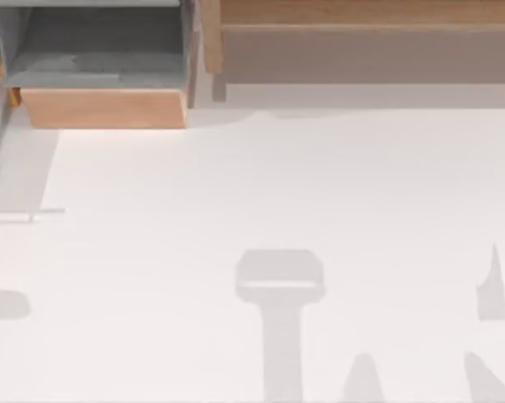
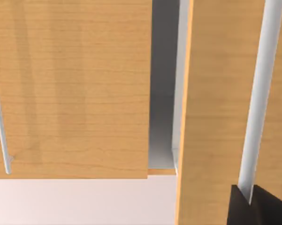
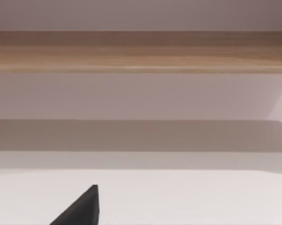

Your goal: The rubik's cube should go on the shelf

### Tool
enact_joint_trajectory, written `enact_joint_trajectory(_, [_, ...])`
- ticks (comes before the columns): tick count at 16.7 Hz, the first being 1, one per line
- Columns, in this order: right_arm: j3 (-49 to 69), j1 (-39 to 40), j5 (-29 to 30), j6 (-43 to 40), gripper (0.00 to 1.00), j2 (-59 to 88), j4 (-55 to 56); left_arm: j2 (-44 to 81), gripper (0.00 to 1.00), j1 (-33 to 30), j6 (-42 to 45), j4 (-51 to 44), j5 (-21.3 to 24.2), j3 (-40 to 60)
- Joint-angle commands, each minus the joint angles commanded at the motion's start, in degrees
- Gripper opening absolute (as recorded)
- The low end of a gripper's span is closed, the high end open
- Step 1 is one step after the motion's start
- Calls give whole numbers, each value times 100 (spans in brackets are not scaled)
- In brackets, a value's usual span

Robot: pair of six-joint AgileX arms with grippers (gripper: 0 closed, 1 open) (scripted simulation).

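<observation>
The rubik's cube is out of view. The shelf (image 1: 370, 13) runs along the back right of the table, a light-brown wooden ledge over a duller brownish-grey front face (image 1: 370, 54). The right wrist view faces the shelf (image 3: 141, 51) straight on across the white table, with a black edge of my right gripper (image 3: 82, 211) low in the picture. In the left wrist view a dark part of my left gripper (image 2: 260, 208) sits close to a wooden panel (image 2: 216, 117) with a metal handle (image 2: 258, 93).
A grey-lined box compartment with a wood front (image 1: 105, 107) stands at the back left. Another wood panel (image 2: 70, 84) with a thin handle (image 2: 0, 122) flanks a grey gap (image 2: 162, 93). Arm shadows (image 1: 281, 285) fall on the white table's front.
</observation>
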Motion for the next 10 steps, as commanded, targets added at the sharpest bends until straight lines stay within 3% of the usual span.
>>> enact_joint_trajectory(10, [0,0,0,0,100,0,0,0,98,0,0,0,0,0])
